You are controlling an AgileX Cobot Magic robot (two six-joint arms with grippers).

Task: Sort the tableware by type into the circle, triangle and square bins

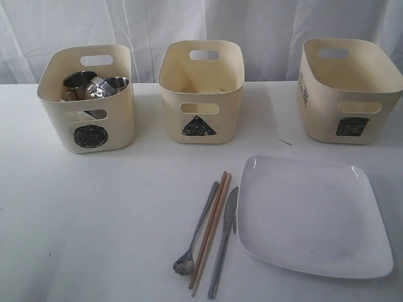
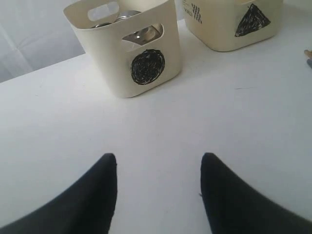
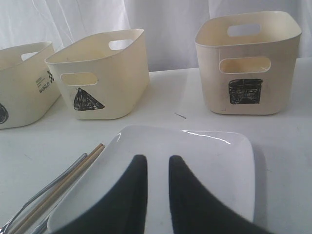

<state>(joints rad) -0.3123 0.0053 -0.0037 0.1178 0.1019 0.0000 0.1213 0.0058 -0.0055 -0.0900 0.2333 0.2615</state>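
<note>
Currently, exterior view: steel mugs (image 1: 79, 80) sit in the circle bin (image 1: 56, 119); spoon (image 1: 198, 226), chopsticks (image 1: 211, 229) and knife (image 1: 225, 236) lie just beside the square plate (image 1: 315, 217) on the table (image 1: 94, 207). Left wrist view: left gripper (image 2: 158, 156) spread, empty, over bare table. Right wrist view: right gripper (image 3: 157, 160) narrowly parted, empty, above the plate. Risk: fingers slip off the flat rim, shoving the plate into the knife.

The table (image 1: 82, 220) is bare toward its near left corner. Wide gaps part the circle tub (image 1: 119, 119), triangle tub (image 1: 170, 119) and square tub (image 1: 321, 119) along the far edge. The knife (image 1: 222, 242) lies just beside the plate (image 1: 315, 220).
</note>
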